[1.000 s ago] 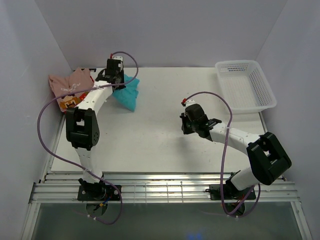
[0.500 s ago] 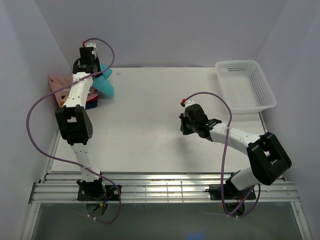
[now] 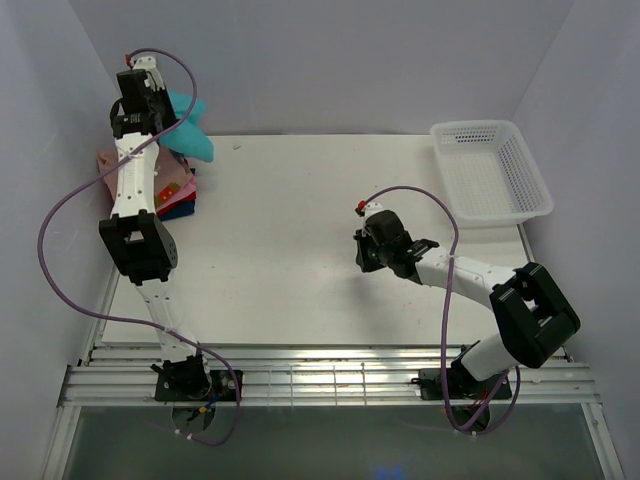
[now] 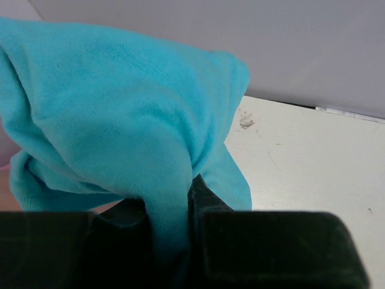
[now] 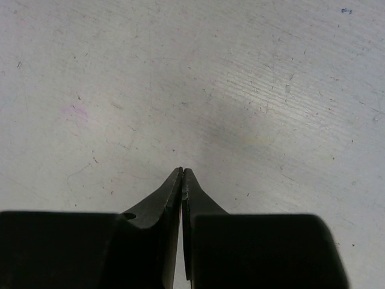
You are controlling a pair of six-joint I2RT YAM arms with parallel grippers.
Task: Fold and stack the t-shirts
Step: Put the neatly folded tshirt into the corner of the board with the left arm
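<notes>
My left gripper [image 3: 160,118] is shut on the teal t-shirt [image 3: 190,128] and holds it bunched up in the air at the far left corner, above the stack of folded shirts [image 3: 172,192]. In the left wrist view the teal t-shirt [image 4: 114,126] fills the left and middle of the frame, pinched between the dark fingers [image 4: 207,198]. The stack shows pink [image 3: 108,162], a pixel graphic, red and dark blue edges, mostly hidden by the arm. My right gripper [image 3: 362,252] is shut and empty, low over bare table [image 5: 240,90] at the middle right.
A white plastic mesh basket [image 3: 490,170] stands at the far right corner. White walls close the table on the left, back and right. The metal rail with the arm bases [image 3: 320,380] runs along the near edge.
My left gripper has lifted the teal t-shirt off the table and carried it left and back, up over the folded stack. The right gripper has shifted slightly left.
</notes>
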